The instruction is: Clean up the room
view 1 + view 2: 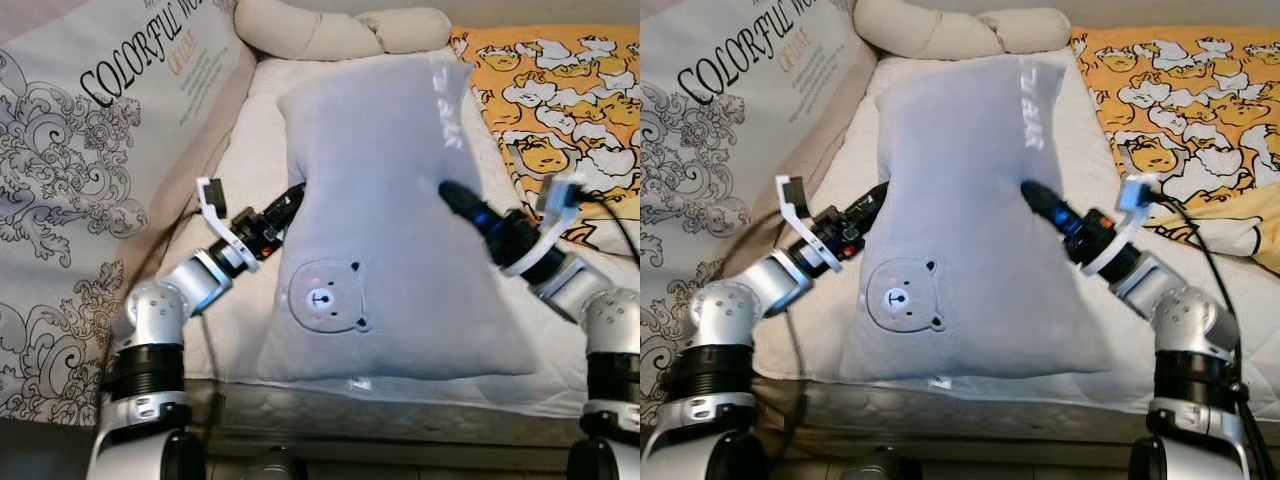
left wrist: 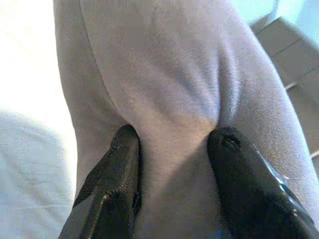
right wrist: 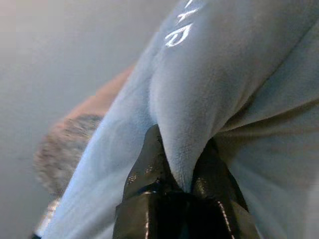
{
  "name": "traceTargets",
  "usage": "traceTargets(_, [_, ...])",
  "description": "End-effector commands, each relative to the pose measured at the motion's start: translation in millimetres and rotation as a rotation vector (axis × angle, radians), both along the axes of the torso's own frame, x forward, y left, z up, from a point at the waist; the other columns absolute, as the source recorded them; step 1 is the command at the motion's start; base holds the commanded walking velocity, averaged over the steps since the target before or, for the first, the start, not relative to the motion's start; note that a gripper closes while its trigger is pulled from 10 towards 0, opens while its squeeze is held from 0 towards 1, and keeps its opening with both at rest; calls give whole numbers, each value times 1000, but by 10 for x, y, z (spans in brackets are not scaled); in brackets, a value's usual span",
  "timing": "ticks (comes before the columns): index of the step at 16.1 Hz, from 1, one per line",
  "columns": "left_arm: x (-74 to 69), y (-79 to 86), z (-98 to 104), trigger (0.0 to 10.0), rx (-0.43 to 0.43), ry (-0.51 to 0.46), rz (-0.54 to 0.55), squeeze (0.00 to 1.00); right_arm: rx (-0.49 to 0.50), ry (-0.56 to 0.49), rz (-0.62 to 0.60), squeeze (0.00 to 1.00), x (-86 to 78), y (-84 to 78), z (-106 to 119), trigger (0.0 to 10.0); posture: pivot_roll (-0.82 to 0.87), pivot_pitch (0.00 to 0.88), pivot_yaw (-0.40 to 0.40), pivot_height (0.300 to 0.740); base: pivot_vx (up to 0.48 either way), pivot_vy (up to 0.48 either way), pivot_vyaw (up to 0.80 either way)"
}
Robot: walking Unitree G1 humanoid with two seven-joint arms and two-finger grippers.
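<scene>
While we lean over the bed (image 1: pixel 255 150), both our grippers have hold of the grey pillow (image 1: pixel 390 220), which stands up between them above the cream sheet, its lower edge near the bed's front edge. It carries a small round bear patch (image 1: pixel 325 298) low on its front and pale lettering (image 1: pixel 1032 100) near its upper right corner.

Our left gripper (image 2: pixel 172 144) pinches the pillow's left edge about halfway up; from the left wrist view we see a thick fold of grey fabric bunched between the two black fingers (image 2: pixel 119 164), which stand moderately apart around it. Our right gripper (image 3: pixel 182 164) grips the right side at about the same height; its fingers (image 3: pixel 149 159) sit close together with a narrow ridge of fabric squeezed between them.

Behind the pillow's top a beige knotted cushion (image 1: pixel 340 30) lies against the head of the bed. To our left a patterned white duvet (image 1: pixel 90 170) printed with black lettering is heaped along the bed's edge. To our right an orange blanket (image 1: pixel 560 90) with white cartoon figures covers the bed, close to the pillow's right side.
</scene>
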State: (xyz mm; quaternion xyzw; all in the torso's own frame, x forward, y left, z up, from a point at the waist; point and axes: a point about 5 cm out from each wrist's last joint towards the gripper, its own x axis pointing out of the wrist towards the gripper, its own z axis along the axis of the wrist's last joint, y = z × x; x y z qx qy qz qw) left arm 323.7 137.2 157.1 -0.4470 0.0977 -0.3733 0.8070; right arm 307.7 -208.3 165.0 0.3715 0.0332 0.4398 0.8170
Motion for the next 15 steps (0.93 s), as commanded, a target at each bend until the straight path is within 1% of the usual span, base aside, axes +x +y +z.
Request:
traceTargets(1, [10,-9,86,0,85,-41,2,0,-43,-19,-15,0,18,55,16,0,-3,0,87,740,0,0,0])
traceTargets(3, [4,7,119,0,218,-79,17,0,-105,4,-81,0,20,55,-63,0,-5,0,91,740,0,0,0])
traceTargets(4, [5,2,120,0,243,-84,22,0,-117,9,-94,0,22,59,-76,0,-6,0,92,740,0,0,0])
traceTargets(6, [20,-35,125,0,371,-128,56,0,-206,23,-173,0,26,102,-136,0,-10,0,94,740,0,0,0])
traceTargets(7, [19,-47,127,0,414,-143,67,0,-236,29,-205,0,17,119,-165,0,-11,0,92,740,0,0,0])
traceTargets(8, [6,-61,120,0,444,-151,72,0,-254,39,-233,0,0,133,-192,0,-10,0,91,740,0,0,0])
traceTargets(11, [-50,-95,45,0,449,-128,78,0,-216,38,-255,0,-74,196,-185,0,-20,0,96,740,0,0,0])
traceTargets(13, [-47,-74,-14,0,447,-97,107,0,-214,39,-264,0,-70,212,-183,0,-23,0,94,740,0,0,0])
traceTargets(14, [-28,-34,-60,0,509,-98,146,0,-221,37,-275,0,-39,208,-173,0,-22,0,90,740,0,0,0])
traceTargets(15, [-23,-8,-86,4706,590,-119,166,0,-227,32,-284,0,-24,202,-157,0,-18,0,84,740,0,0,0])
